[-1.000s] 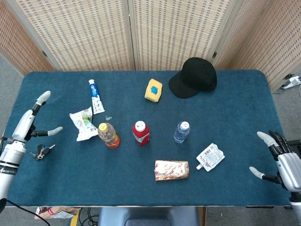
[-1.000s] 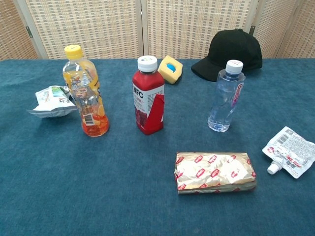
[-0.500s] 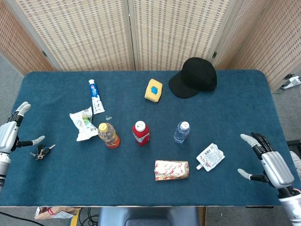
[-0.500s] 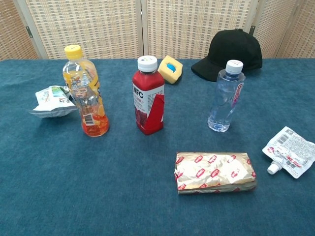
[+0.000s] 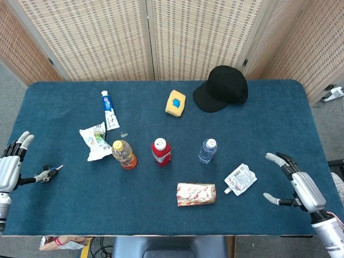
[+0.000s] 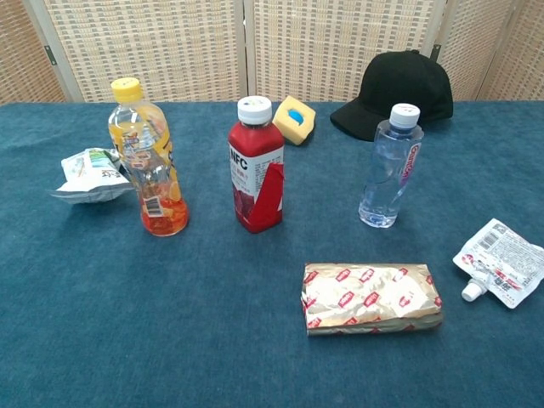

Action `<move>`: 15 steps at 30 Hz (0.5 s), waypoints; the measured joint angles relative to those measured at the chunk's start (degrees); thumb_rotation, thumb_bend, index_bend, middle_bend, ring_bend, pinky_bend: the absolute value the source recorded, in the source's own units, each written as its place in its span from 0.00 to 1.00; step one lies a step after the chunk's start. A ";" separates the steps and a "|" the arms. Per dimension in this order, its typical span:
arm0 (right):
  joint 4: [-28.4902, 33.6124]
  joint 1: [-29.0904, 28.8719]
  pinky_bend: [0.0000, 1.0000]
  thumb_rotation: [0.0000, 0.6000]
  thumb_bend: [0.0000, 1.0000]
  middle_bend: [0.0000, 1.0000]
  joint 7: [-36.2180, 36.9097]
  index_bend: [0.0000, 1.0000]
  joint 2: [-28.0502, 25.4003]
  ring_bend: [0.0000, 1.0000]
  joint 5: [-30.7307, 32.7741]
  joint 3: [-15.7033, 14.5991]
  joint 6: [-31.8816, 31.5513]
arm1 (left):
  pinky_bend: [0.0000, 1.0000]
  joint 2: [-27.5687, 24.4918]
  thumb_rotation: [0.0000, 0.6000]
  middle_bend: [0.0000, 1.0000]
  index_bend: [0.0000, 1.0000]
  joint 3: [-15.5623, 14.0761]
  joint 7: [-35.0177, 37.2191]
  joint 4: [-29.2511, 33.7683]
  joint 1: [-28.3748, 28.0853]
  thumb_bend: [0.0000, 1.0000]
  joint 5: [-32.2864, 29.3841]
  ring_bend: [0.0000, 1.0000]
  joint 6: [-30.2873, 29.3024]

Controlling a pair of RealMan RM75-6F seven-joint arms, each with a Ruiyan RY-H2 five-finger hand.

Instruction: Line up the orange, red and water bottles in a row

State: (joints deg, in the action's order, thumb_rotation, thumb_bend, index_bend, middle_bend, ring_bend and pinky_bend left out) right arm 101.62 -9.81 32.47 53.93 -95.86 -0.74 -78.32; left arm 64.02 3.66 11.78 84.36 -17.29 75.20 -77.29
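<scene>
On the blue cloth-covered table (image 5: 269, 107) I see the yellow-capped orange drink bottle (image 5: 123, 155), red juice bottle (image 5: 160, 152) and clear water bottle (image 5: 207, 151) standing upright in a row; little looks left. My left hand (image 5: 11, 169) and right hand (image 5: 295, 184) hang spread, empty, well apart from them.

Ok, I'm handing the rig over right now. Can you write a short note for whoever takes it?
Left hand: open, holding nothing, at the table's left edge next to a small bunch of keys.
Right hand: open, holding nothing, near the right edge, beside a white pouch.
Bottles: the orange bottle, red bottle and water bottle all stand upright mid-table, side by side and apart, left to right in that order.
Done: they already form a rough row.
Left: probably nothing beyond a check on the spacing. The wrapped packet lies in front of the row, touching none.
</scene>
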 measured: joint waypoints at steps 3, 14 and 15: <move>0.79 -0.95 0.05 1.00 0.20 0.14 -0.90 0.12 0.49 0.01 1.16 0.77 0.73 | 0.06 -0.10 1.00 0.00 0.00 -0.44 -1.25 1.33 0.86 0.13 1.38 0.00 -0.84; -0.01 -6.25 0.05 1.00 0.05 0.14 -3.56 0.12 4.44 0.01 10.08 4.86 8.56 | 0.06 -0.69 1.00 0.00 0.00 0.49 -2.26 2.95 2.73 0.13 2.28 0.00 -2.46; -0.29 -6.87 0.05 1.00 0.02 0.14 -3.38 0.12 4.89 0.01 10.79 5.15 9.63 | 0.06 -0.67 1.00 0.00 0.00 0.61 -2.06 2.91 2.81 0.13 2.21 0.00 -2.47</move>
State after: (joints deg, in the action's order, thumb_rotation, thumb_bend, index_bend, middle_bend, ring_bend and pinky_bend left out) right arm 101.33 -16.68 29.09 58.82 -85.08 4.42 -68.69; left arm 63.35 4.27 9.72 87.26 -14.48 77.40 -79.76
